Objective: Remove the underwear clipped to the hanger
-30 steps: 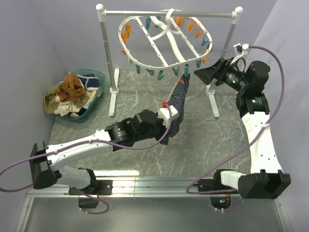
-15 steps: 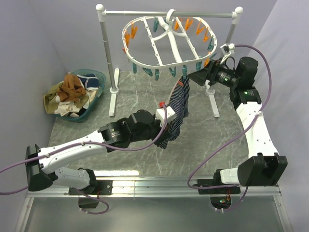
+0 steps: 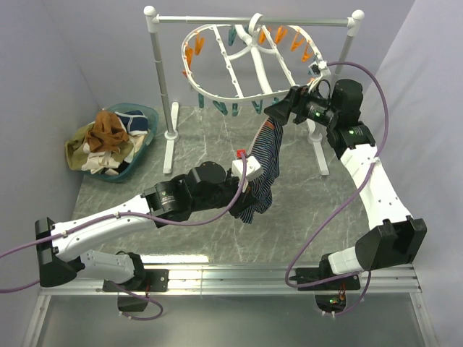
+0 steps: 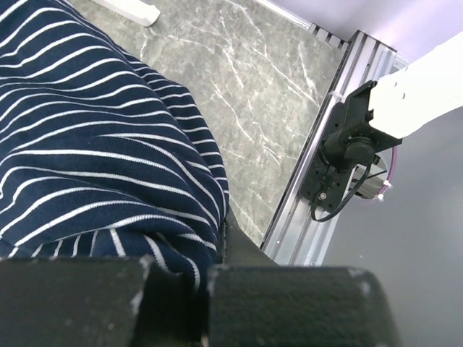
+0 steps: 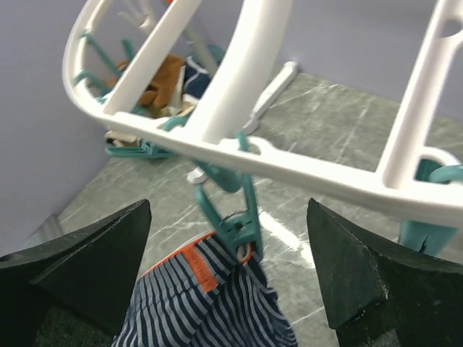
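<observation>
Left gripper (image 4: 204, 289) clamped on the striped underwear (image 3: 266, 155), low on the cloth. The top edge is held by a teal clothespin (image 5: 235, 217) at 5 o'clock on the hanger (image 5: 304, 173) rim. Right gripper (image 5: 230, 246) is wide open, one finger on either side of that pin, clear of it.
</observation>
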Robot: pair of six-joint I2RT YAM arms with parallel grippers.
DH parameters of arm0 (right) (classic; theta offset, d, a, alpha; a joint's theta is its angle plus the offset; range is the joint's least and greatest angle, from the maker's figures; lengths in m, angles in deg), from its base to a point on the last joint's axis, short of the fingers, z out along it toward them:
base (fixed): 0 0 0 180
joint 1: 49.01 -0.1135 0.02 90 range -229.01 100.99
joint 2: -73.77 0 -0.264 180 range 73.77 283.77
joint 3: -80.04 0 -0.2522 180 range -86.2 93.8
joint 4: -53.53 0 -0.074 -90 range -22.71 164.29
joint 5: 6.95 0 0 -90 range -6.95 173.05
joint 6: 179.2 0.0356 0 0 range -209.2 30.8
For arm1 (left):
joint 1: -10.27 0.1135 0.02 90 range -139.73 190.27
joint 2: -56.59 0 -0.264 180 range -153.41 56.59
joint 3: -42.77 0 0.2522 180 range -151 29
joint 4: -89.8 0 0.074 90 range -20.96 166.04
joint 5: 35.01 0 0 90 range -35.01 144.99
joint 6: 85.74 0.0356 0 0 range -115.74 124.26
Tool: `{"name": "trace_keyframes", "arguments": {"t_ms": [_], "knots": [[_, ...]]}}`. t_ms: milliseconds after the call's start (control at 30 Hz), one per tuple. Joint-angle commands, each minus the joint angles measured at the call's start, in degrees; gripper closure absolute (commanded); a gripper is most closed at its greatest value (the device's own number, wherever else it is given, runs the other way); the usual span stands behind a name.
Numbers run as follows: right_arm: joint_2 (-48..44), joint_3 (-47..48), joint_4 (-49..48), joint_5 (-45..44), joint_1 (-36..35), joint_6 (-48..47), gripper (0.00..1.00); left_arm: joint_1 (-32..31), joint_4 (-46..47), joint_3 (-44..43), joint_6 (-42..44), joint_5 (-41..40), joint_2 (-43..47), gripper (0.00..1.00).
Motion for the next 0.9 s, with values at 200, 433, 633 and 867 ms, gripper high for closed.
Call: {"name": "trace_keyframes", "arguments": {"t_ms": [200, 433, 633, 867], "knots": [[0.2, 2.5, -3.3, -6.7, -1.2, -2.1, 0.19, -0.7, 0.2, -2.9, -1.0, 1.4, 2.1, 1.0], [2.8, 4.8, -3.8, -1.5, -1.2, 0.7, 0.58, -0.9, 0.5, -2.4, -1.4, 1.2, 2.1, 1.0], [2.2, 4.7, -2.9, -1.8, -1.2, 0.3, 0.89, -1.0, 1.7, -0.1, -1.9, -2.0, 3.9, 1.0], [1.9, 6.0, 0.0, -2.8, -1.2, 0.8, 0.09, 0.0, -0.6, 4.6, -3.8, -16.9, 6.6, 1.0]]}}
